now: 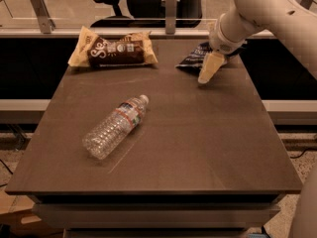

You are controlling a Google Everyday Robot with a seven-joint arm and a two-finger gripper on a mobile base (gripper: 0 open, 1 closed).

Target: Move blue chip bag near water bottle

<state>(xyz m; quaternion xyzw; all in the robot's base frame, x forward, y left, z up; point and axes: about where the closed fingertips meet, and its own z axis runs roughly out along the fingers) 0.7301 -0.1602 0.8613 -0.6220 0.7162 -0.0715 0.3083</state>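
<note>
The blue chip bag [194,57] lies crumpled at the far right of the dark table, partly hidden behind my gripper. My gripper [208,69] hangs from the white arm coming in from the upper right. Its cream fingers point down at the table right in front of the bag, at its right front edge. The water bottle [115,126] lies on its side left of the table's middle, white cap pointing toward the far right. The bag and bottle are well apart.
A larger brown-and-cream snack bag [114,51] lies at the far left of the table [198,152]. A rail with metal posts [171,4] and an office chair stand behind the table. The table's edges drop off at left, right and front.
</note>
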